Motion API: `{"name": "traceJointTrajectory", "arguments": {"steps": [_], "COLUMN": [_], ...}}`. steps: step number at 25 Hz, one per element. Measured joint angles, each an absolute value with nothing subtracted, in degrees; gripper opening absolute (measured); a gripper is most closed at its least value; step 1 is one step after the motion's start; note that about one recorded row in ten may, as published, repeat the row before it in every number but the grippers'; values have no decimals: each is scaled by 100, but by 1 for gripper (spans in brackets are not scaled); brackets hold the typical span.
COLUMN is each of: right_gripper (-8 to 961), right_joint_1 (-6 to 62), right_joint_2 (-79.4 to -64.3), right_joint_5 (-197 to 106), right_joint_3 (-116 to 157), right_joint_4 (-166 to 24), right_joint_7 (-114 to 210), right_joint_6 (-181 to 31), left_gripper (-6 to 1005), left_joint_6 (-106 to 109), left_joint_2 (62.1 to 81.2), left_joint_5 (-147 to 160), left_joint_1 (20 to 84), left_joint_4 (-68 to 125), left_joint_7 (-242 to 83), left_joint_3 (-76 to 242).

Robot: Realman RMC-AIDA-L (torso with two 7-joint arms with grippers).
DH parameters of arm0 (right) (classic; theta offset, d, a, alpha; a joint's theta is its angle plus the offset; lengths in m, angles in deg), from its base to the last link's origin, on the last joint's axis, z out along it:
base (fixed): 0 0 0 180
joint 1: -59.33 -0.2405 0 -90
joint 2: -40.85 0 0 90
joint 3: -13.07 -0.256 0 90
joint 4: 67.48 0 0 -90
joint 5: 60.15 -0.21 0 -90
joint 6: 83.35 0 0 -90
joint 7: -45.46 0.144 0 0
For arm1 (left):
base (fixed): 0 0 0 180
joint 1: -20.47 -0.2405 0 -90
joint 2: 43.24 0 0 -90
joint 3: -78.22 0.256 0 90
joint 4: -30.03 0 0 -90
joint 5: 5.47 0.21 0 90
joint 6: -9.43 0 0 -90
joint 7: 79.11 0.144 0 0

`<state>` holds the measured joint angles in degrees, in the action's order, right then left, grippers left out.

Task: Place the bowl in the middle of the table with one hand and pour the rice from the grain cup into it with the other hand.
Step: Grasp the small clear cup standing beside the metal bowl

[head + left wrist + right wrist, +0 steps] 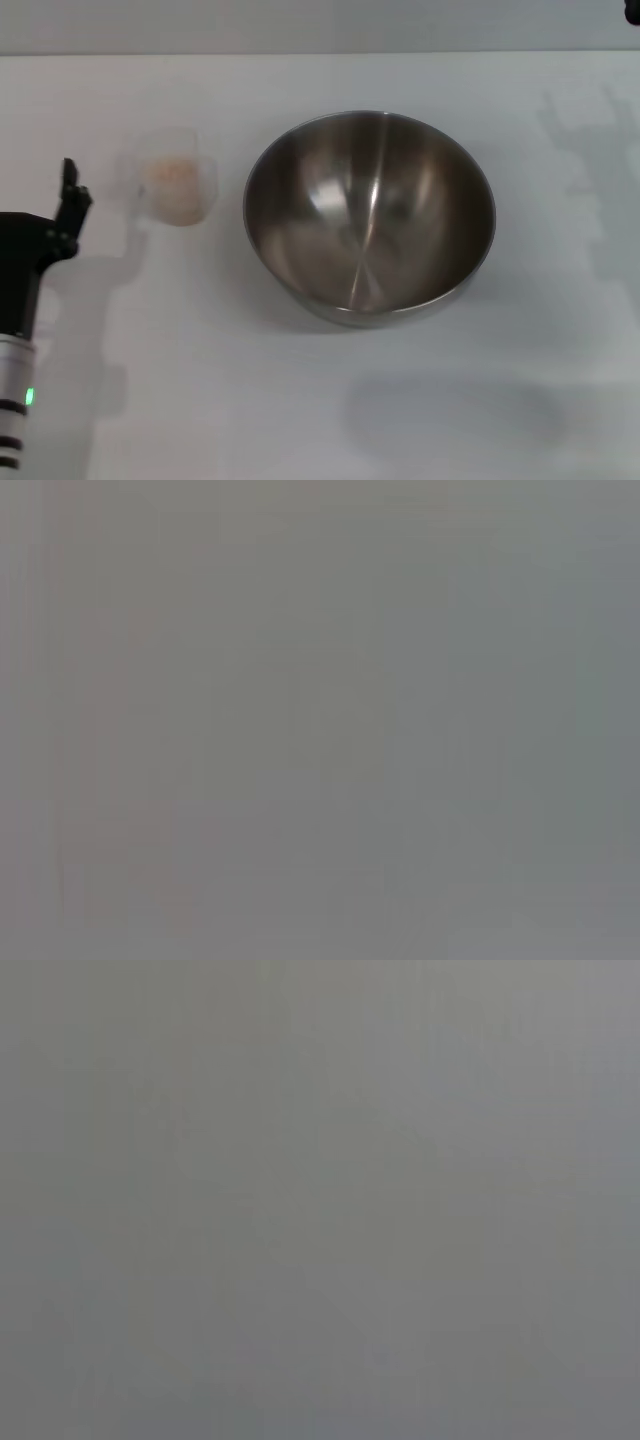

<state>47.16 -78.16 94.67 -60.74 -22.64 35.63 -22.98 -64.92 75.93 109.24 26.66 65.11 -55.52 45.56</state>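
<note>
The steel bowl [370, 215] stands upright and empty near the middle of the white table [250, 400]. The clear grain cup [185, 195] stands to its left, apart from it, with pale rice [170, 177] inside. My left gripper [72, 195] is at the left edge of the head view, a short way left of the cup and not touching it. My right gripper is out of view; only a dark bit shows at the top right corner. Both wrist views show only plain grey.
Soft shadows fall on the table at the right and at the front. The far table edge [320, 53] runs across the top of the head view.
</note>
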Motion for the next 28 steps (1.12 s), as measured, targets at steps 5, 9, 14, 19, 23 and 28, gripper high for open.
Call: {"name": "traceJointTrajectory", "arguments": {"steps": [5,9,14,19,23,28], "right_gripper": [810,810,810,810,810,810], "right_joint_1": [4773,4772,4753,4780,4826,4876], "right_joint_2": [-7814,-7818,-7823,-7810,-7808,-7806], "right_joint_5": [9467,9468,9469,9472,9486,9489], "right_joint_3": [-6323,-6395,-6490,-6497,-6497,-6498], "right_joint_4": [-2396,-2497,-2556,-2561,-2558,-2526], "right_joint_7": [3596,3681,3779,3828,3830,3832], "right_joint_6": [-2307,-2283,-2282,-2227,-2153,-2148], "left_gripper": [844,841,840,814,793,766], "left_joint_6": [-5993,-5765,-5505,-5366,-5212,-5110], "left_joint_2": [7593,7593,7593,7594,7593,7593], "left_joint_5": [9933,9441,9066,9007,8995,8943], "left_joint_1": [2895,3092,3308,3432,3552,3713], "left_joint_4": [6828,6853,6817,6767,6660,6526], "left_joint_7": [-4858,-4776,-4768,-4764,-4812,-4828], "left_joint_3": [4966,5163,5305,5313,5294,5273]}}
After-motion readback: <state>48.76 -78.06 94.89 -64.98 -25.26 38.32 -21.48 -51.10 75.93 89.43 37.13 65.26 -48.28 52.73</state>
